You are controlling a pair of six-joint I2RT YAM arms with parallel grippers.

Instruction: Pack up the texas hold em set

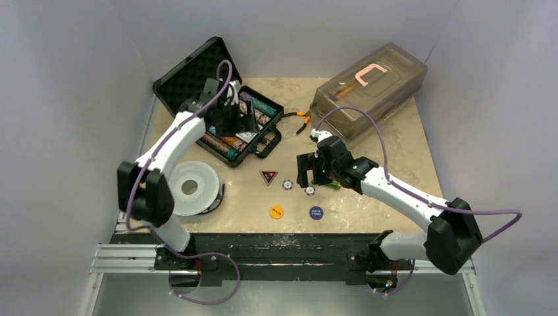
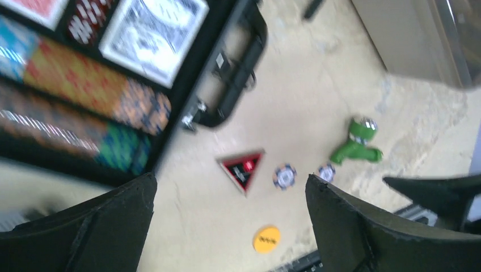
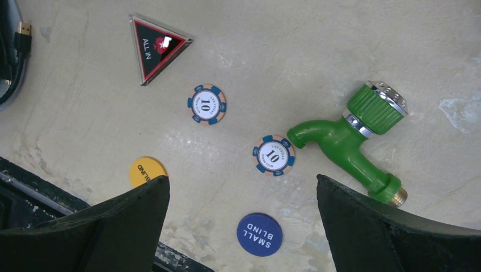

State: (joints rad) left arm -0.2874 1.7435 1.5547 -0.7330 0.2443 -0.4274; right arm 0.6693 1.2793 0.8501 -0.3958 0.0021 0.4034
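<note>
The black case [image 1: 191,74] lies open at the back left, with rows of coloured chips [image 2: 85,79] and card decks [image 2: 153,31] inside. My left gripper [image 1: 233,112] hangs open and empty over the case's front part [image 2: 230,187]. On the table in front lie the triangle marker [image 1: 268,176] [image 3: 156,48], two 10 chips [image 3: 207,104] [image 3: 274,154], a yellow button [image 1: 276,211] [image 3: 146,170] and a blue SMALL BLIND button [image 1: 316,212] [image 3: 259,234]. My right gripper [image 1: 309,172] is open and empty above the chips and blue button [image 3: 243,181].
A green toy faucet [image 3: 351,141] lies just right of the chips. A translucent grey box [image 1: 368,85] stands at the back right, orange-handled pliers [image 1: 299,118] beside it. A white spool [image 1: 191,187] sits at the front left.
</note>
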